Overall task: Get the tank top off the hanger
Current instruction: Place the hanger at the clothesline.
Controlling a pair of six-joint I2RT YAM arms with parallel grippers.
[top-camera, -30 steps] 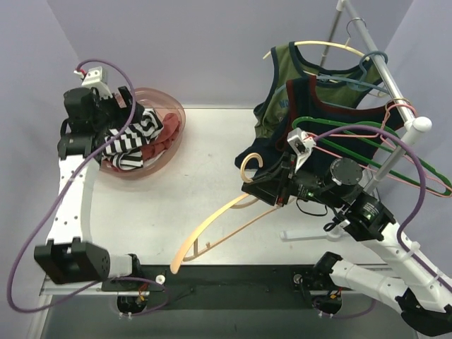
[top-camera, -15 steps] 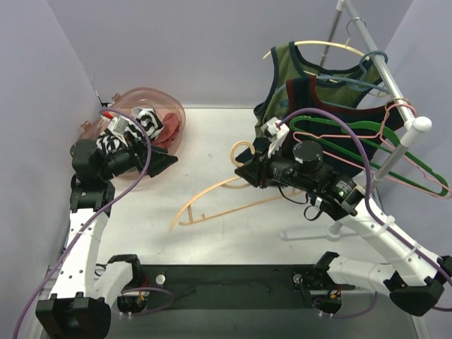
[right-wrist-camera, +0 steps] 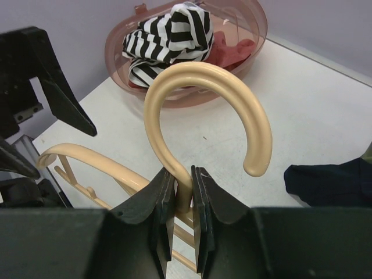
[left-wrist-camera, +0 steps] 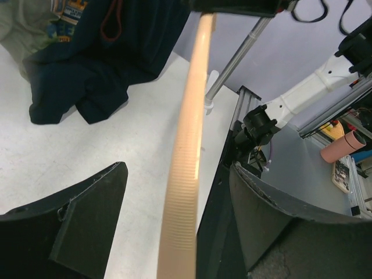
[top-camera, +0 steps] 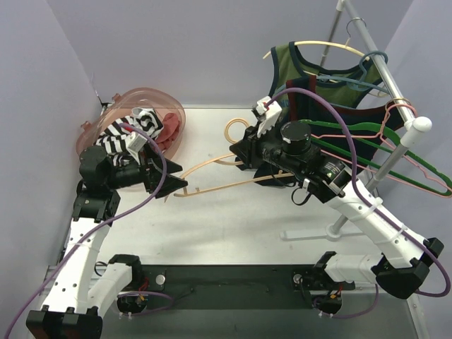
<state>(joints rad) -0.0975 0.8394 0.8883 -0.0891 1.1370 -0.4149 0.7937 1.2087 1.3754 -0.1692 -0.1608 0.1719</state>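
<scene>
Over the white table the bare hanger was pinched at its neck by the right gripper and straddled by the wide-spread left gripper; with the tank top lying in the far-left basket, closing on the hanger was judged the next move.

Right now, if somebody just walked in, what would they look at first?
The bare beige hanger in the middle: the right end effector pinches it below the hook, the open left end effector straddles its arm. Then the striped cloth in the pink basket, far left, and tank tops on the rack, far right.
</scene>
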